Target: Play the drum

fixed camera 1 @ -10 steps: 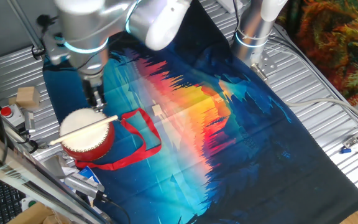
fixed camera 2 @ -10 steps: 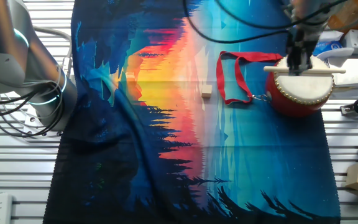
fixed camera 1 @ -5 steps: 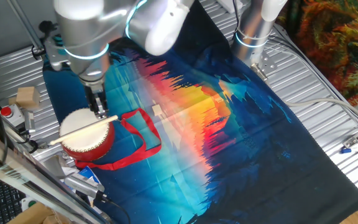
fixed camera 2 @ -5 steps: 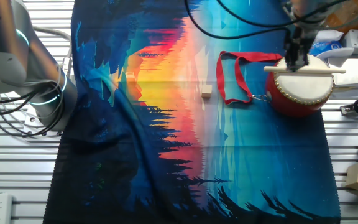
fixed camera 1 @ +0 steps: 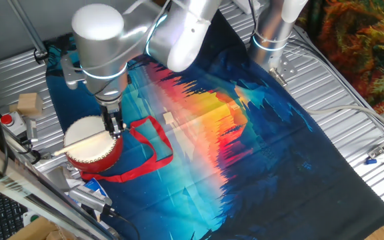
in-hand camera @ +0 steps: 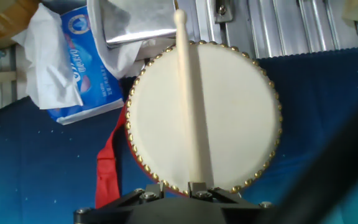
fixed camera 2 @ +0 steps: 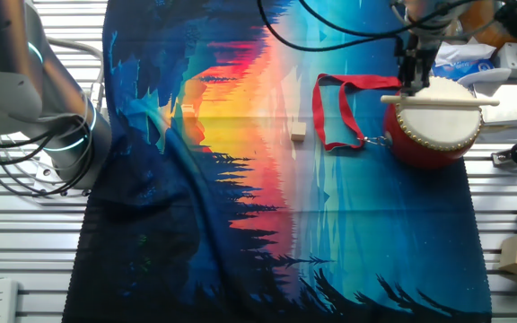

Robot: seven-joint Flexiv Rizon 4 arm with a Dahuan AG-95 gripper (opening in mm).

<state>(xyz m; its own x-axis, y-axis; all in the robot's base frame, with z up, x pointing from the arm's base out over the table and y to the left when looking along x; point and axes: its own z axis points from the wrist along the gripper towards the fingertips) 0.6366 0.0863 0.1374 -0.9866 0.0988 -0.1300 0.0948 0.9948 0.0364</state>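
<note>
The drum [fixed camera 1: 89, 148] stands on the printed cloth, red-bodied with a cream head; it also shows in the other fixed view [fixed camera 2: 433, 130] and fills the hand view [in-hand camera: 235, 112]. A thin pale stick [in-hand camera: 190, 93] lies across its head. Its red ribbon [fixed camera 1: 153, 141] trails on the cloth. My gripper [fixed camera 1: 115, 125] hangs at the drum's rim on the ribbon side, by the stick's near end. In the hand view the jaws [in-hand camera: 176, 186] stand a little apart, and the stick's end sits against the right finger, not between them.
A small wooden block [fixed camera 2: 298, 132] lies on the cloth mid-table. A blue tissue pack [in-hand camera: 73, 62] and a metal piece lie just beyond the drum. A wooden cube [fixed camera 1: 29, 103] and a red button [fixed camera 1: 7, 120] sit by the table's edge. A second arm's base [fixed camera 1: 272, 33] stands at the back.
My gripper has slid from over the drum's head across to its ribbon-side rim, at the stick's end, and come lower. The drum and the stick have not moved.
</note>
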